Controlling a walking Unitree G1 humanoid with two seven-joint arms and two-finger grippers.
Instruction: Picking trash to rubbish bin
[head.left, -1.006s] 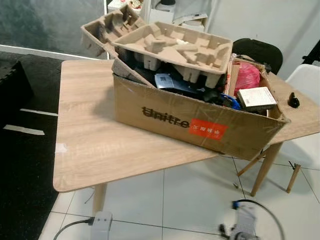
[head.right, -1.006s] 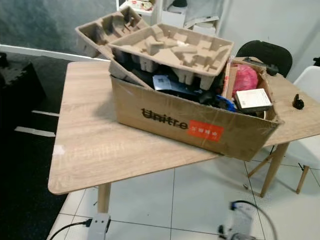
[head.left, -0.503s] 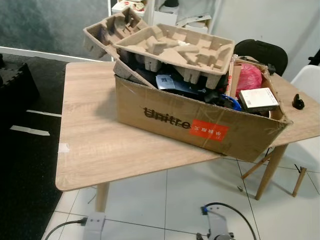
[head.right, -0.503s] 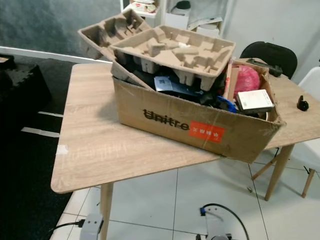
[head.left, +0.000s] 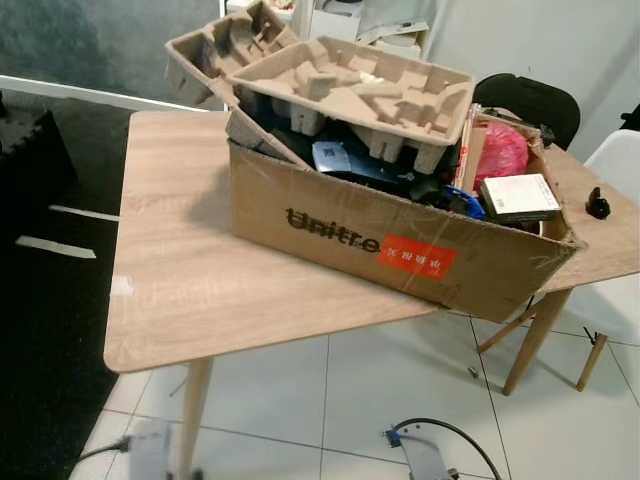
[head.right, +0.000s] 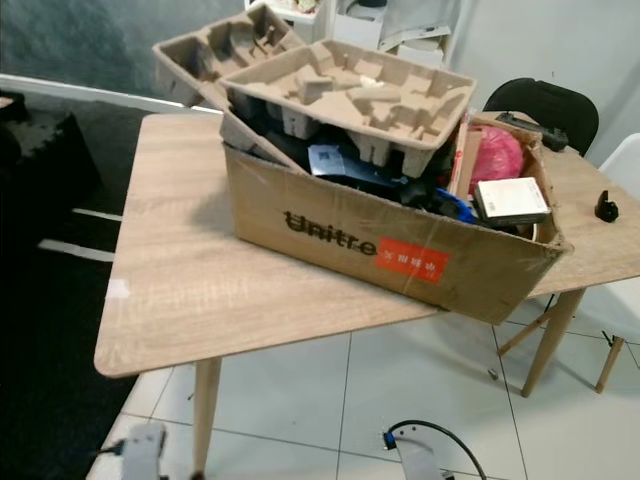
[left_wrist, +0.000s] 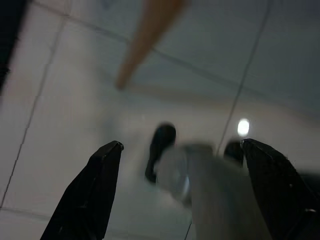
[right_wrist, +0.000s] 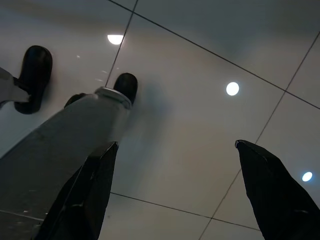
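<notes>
Black hands (right_wrist: 172, 190) spread, holding nothing

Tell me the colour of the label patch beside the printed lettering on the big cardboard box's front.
Red-orange with small white characters, on the brown cardboard box; the label patch shows best in the left eye view.

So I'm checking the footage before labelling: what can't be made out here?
- Lower contents of the cardboard box: eye views, hidden by the pulp trays on top.
- Small black object on the table: too small to identify.
- Left wrist view: blurred; floor items unclear.
- No rubbish bin in view.
</notes>
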